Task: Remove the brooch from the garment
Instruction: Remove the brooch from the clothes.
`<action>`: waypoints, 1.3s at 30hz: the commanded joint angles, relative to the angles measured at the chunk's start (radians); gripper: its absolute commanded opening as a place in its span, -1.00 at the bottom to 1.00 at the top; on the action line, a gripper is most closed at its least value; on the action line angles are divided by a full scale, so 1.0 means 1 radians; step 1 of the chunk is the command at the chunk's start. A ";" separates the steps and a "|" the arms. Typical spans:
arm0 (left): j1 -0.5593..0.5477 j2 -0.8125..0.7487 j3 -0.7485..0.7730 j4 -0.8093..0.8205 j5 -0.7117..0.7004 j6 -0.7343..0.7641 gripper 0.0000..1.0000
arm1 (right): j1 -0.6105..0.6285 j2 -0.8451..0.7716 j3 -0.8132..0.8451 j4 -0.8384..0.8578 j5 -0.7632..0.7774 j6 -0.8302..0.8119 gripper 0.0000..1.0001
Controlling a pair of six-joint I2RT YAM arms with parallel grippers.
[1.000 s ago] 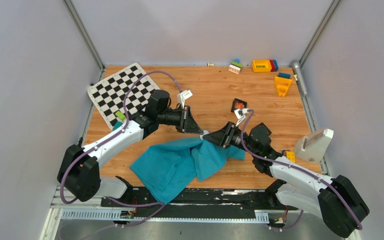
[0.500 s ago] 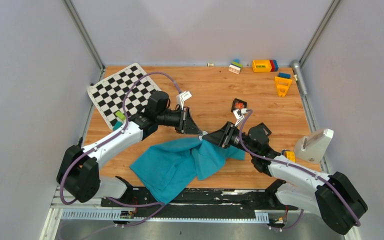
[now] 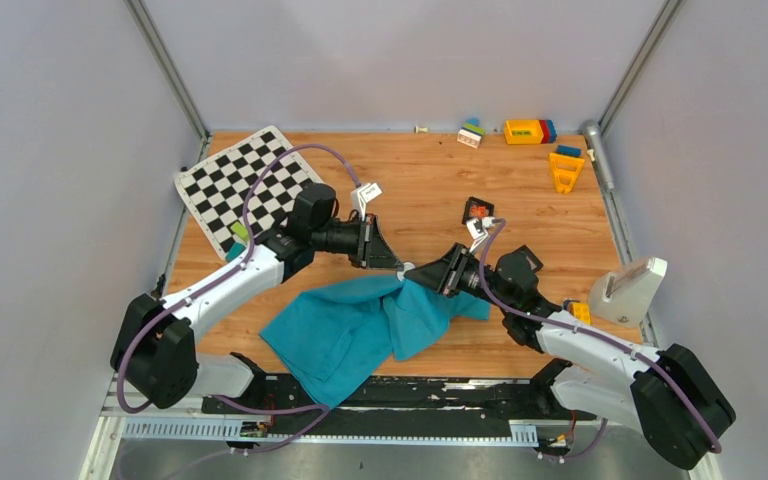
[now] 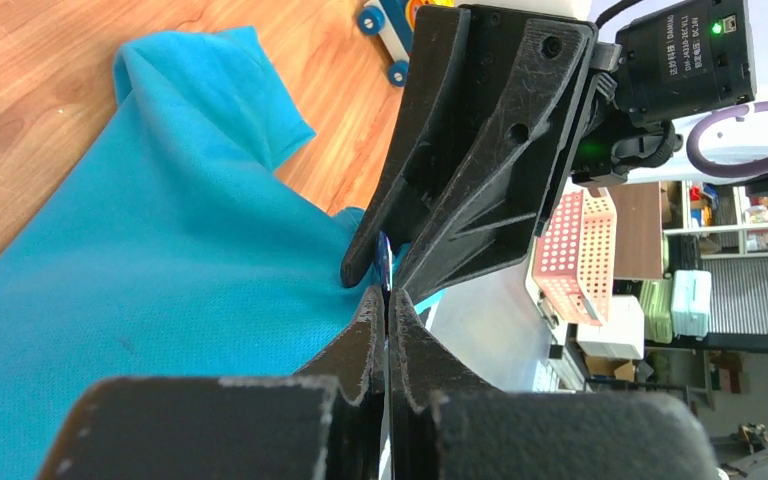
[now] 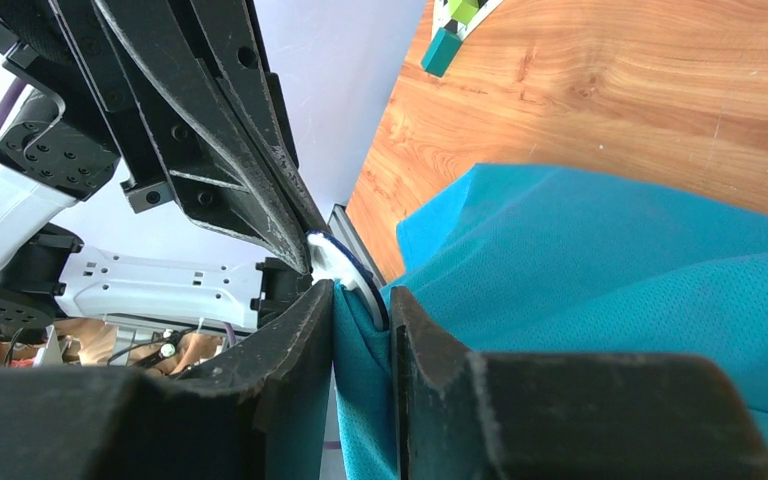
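- Top view: the teal garment (image 3: 355, 335) lies crumpled on the wooden desk (image 3: 420, 185), in the lower middle of the frame, with its upper right corner lifted.
- The left hand (image 3: 391, 258) and the right hand (image 3: 428, 276) meet tip to tip at that corner, and the small white brooch (image 3: 409, 267) sits between them.
- A checkered mat (image 3: 245, 185) lies at the upper left and a small black box (image 3: 477, 209) just above the right hand. Toy blocks (image 3: 525, 131) sit along the far edge at the upper right.
- Left wrist view: the left hand (image 4: 387, 298) is closed, its two fingers pressed together at the bottom centre. The right hand's black fingers (image 4: 430, 190) come down from the top to touch its tips. The garment (image 4: 160, 270) fills the left half.
- Right wrist view: the right hand (image 5: 362, 300) grips a fold of the garment (image 5: 610, 270) between its fingers.
- The brooch (image 5: 340, 262), a white disc with a dark rim, stands just above that fold. Its upper edge is pinched in the tips of the left hand (image 5: 303, 252), which comes in from the upper left.
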 commanded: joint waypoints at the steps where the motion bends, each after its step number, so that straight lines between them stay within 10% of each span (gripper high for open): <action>1: -0.006 -0.057 0.004 0.041 0.044 -0.002 -1.00 | 0.003 0.025 0.040 -0.033 0.017 -0.008 -0.51; 10: -0.005 -0.062 0.045 -0.048 0.025 0.061 -1.00 | 0.004 0.104 0.113 -0.155 -0.046 -0.055 -0.51; 18: -0.005 -0.078 0.102 -0.202 -0.159 0.169 -1.00 | 0.004 0.046 0.090 -0.211 -0.041 -0.098 0.05; 28: -0.011 -0.137 0.046 -0.097 -0.411 0.177 -1.00 | 0.011 0.041 0.107 -0.229 -0.119 -0.164 0.21; 39: -0.084 -0.205 -0.127 0.278 -0.842 0.355 -1.00 | 0.033 0.046 0.145 -0.219 -0.227 -0.238 -0.68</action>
